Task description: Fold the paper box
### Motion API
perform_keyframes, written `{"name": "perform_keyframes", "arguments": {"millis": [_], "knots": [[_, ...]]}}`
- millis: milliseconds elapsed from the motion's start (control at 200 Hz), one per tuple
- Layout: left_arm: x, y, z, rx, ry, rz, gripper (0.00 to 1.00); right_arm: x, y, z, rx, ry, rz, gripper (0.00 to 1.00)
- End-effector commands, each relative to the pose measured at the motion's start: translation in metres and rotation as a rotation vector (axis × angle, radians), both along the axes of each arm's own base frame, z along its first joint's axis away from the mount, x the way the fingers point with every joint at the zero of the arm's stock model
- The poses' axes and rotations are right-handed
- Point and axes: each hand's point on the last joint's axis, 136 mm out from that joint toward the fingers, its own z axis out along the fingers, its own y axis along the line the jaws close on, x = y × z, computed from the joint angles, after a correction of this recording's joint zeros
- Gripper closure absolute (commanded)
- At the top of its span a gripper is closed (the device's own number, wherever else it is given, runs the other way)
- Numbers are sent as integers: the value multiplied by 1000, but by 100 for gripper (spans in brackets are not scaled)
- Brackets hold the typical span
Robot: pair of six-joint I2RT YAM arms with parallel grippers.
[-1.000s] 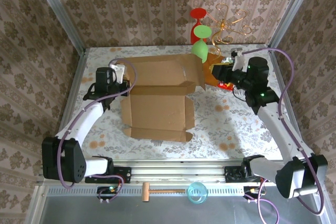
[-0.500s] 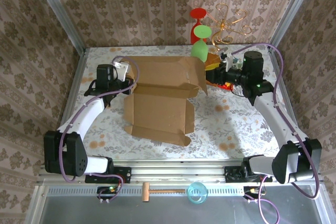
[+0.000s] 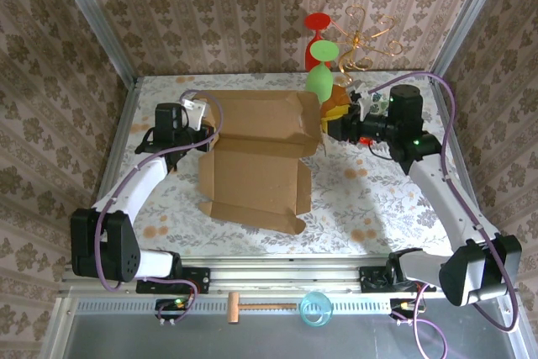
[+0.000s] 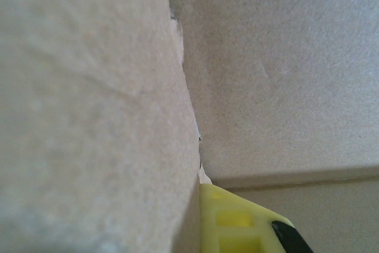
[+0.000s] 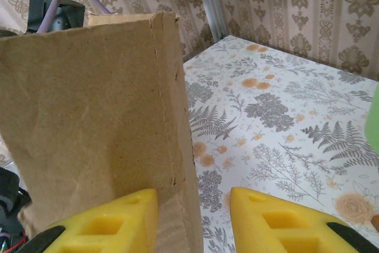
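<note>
Light, stiff corrugated paper box (image 3: 256,157), mid-desk (image 3: 361,199): left tool (image 3: 202,130) pinches its left wall; right tool (image 3: 334,126), part-open, straddles the right flap, likely the best hold.

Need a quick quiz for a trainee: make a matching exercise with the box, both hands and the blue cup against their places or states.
1 box
2 left hand
3 right hand
4 cup

A open, astride an upright flap
B beside the hammer
C shut on the box's left edge
D mid-table, partly folded

Pairs: 1-D, 2-C, 3-A, 4-B
</note>
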Motion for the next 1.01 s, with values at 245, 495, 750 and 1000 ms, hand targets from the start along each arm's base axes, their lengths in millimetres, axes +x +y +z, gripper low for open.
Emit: {"name": "perform_keyframes", "arguments": {"millis": [245, 495, 750, 1000], "knots": [[7, -9, 18, -15, -49, -31, 100, -1, 23, -1, -69, -41, 41, 59], [6, -12, 18, -16, -48, -38, 100, 1, 40, -8, -118, -55, 63, 56], [4, -12, 21, -16, -58, -41, 100, 20, 44, -20, -208, -108, -37, 54], [1, -12, 20, -12, -64, -45, 100, 40, 50, -21, -293, -186, -159, 50]]}}
